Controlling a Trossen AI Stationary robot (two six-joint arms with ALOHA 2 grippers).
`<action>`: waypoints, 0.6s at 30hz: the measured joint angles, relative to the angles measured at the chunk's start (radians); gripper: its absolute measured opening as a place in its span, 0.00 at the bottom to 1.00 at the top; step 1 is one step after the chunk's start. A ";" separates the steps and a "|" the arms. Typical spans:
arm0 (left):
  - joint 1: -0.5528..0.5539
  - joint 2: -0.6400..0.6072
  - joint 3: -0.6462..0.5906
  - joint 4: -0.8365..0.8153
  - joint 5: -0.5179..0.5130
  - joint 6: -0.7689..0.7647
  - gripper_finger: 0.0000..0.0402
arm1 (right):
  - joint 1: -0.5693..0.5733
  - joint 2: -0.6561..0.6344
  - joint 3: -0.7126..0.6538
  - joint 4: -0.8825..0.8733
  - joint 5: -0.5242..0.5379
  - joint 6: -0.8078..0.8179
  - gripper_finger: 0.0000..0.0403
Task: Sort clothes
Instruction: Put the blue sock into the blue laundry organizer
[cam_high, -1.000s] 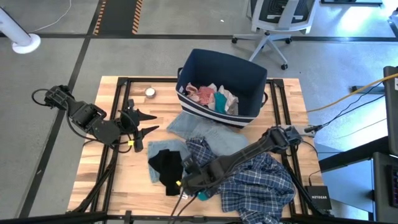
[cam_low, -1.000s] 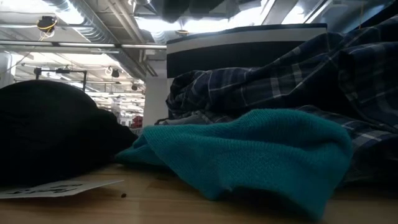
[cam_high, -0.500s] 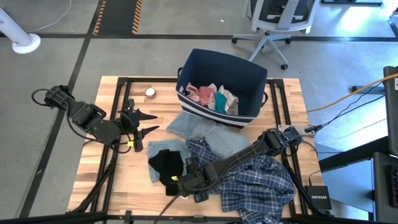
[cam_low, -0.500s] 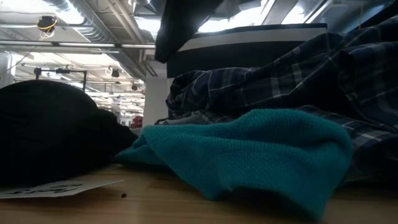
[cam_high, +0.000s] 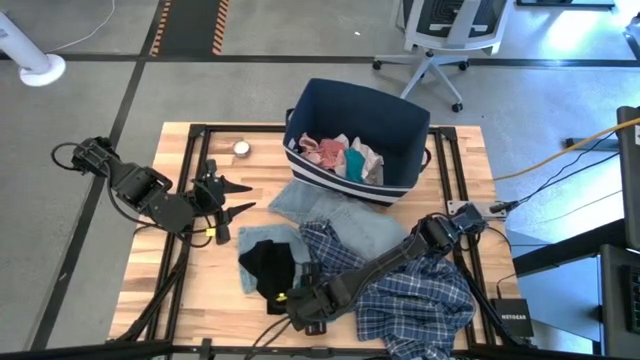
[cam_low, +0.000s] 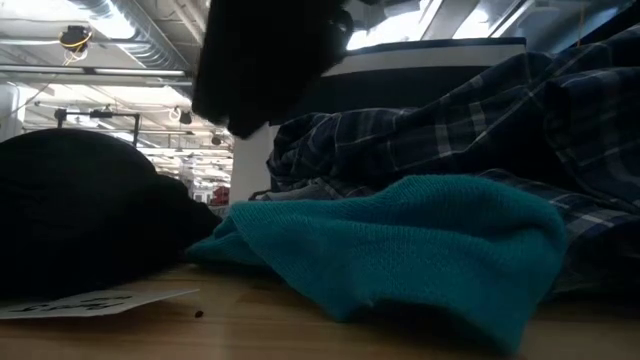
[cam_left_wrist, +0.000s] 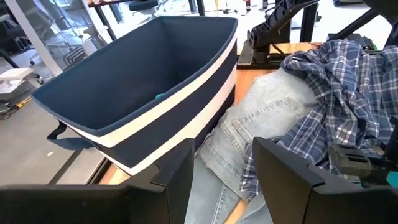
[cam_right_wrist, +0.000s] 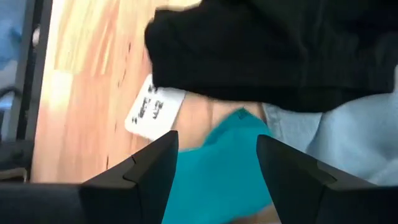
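Note:
The clothes lie at the table's near middle: a black piece (cam_high: 268, 265), a teal piece (cam_low: 400, 240) beside it, light blue denim (cam_high: 330, 205) and a large plaid shirt (cam_high: 420, 290). My right gripper (cam_high: 292, 302) hangs open, pointing steeply down just above the teal piece (cam_right_wrist: 224, 171), near the black piece's edge (cam_right_wrist: 280, 56); it shows as a dark shape (cam_low: 265, 70) at the top of the low view. My left gripper (cam_high: 235, 197) waits open at the table's left, facing the navy bin (cam_left_wrist: 124, 93) and the denim (cam_left_wrist: 261, 124).
The navy bin (cam_high: 400, 120) with white stripes stands at the far middle, with pink, teal and white pieces (cam_high: 338, 155) inside. A white tag (cam_right_wrist: 155, 109) lies on the wood by the black piece. A small round metal thing (cam_high: 241, 148) sits far left. Bare wood shows along the near left.
My right gripper has sunk toward the teal piece and shifted a little toward the table's near-left, rolling about its own pointing line as it went. It has come into the low view from above. The clothes have kept still.

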 joint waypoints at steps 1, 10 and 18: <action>0.000 0.000 0.000 -0.001 0.000 0.001 0.39 | 0.001 0.003 0.001 0.011 0.007 0.010 0.59; 0.000 0.000 0.000 -0.018 0.000 0.005 0.39 | 0.001 0.008 -0.073 0.046 0.023 0.099 0.59; 0.000 0.000 0.000 -0.027 0.001 0.004 0.39 | 0.001 0.007 -0.169 0.072 -0.004 0.146 0.59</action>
